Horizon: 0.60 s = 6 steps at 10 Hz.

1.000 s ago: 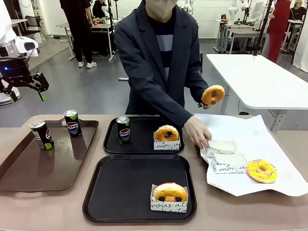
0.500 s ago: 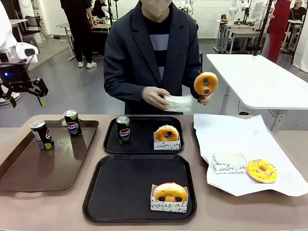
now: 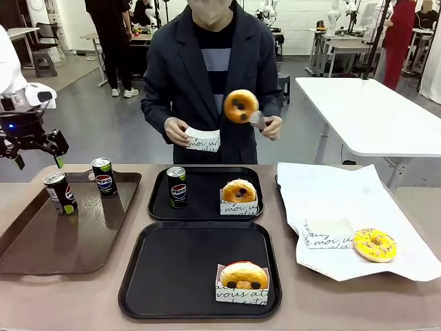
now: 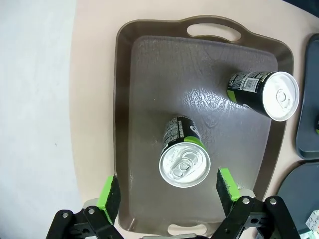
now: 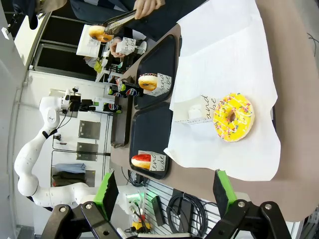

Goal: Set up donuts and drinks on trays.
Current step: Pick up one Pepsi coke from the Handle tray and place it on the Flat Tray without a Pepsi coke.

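The left hand (image 3: 38,157) hangs over the brown tray (image 3: 69,241) at the robot's left end of the counter (image 3: 83,296), jaws spread wide and holding nothing. In its wrist view a can (image 4: 184,160) stands upright straight below, silver top facing the camera and centred between the two green pads (image 4: 109,191). The can's long axis therefore runs along the hand's own line of approach, and a plain descent should put one finger on each side. How much height is left is hard to read from the wrist view; from the front the hand seems only a little above the can top.

A second can (image 4: 264,94) stands well apart, toward the brown tray's far handle and clear of the jaws.

The near black tray (image 3: 179,269) carries a boxed donut (image 3: 242,276) but no drink, while the far black tray (image 3: 207,200) has both a third can (image 3: 177,186) and its own boxed donut (image 3: 238,192). The near tray lies to the robot's right of the cans, and the left arm is plainly the nearer one for the carry.

The right hand (image 5: 164,191) is wide open and empty too, looking at the yellow sprinkled donut (image 5: 233,117) on the white paper sheet (image 5: 224,59). The person holds a glazed donut (image 3: 241,105) in tongs and a paper box (image 3: 202,139) above the counter's far side.
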{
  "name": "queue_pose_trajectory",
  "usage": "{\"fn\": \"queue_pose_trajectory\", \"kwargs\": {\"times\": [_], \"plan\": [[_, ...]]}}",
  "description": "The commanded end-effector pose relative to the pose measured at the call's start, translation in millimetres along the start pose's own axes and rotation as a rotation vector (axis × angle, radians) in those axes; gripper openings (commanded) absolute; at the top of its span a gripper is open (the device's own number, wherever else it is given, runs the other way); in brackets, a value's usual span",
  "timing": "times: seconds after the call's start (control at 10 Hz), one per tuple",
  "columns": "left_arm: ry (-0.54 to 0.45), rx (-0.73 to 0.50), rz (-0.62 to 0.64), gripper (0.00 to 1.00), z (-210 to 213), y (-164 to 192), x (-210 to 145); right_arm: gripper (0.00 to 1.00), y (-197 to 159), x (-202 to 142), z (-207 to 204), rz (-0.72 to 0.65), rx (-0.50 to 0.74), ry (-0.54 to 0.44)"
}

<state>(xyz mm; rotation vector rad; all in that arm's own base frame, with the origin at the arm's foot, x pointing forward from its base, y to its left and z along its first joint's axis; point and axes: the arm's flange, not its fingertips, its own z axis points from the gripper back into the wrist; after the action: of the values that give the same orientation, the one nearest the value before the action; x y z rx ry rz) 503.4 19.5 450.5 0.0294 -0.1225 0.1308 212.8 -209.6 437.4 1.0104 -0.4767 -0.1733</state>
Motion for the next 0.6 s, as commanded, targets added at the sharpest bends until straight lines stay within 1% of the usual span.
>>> {"fn": "queue_pose_trajectory", "kwargs": {"times": [0.0,0.2,0.5], "plan": [[-0.011,-0.007,-0.035,1.00,-11,-3,-2,1.00,0,0,0,0.010,0.011,-0.003],[0.007,0.020,-0.057,1.00,-21,-10,2,1.00,0,0,0,0.010,0.011,-0.003],[0.013,-0.003,-0.066,1.00,-35,-16,1,1.00,0,0,0,0.010,0.011,-0.003]]}}
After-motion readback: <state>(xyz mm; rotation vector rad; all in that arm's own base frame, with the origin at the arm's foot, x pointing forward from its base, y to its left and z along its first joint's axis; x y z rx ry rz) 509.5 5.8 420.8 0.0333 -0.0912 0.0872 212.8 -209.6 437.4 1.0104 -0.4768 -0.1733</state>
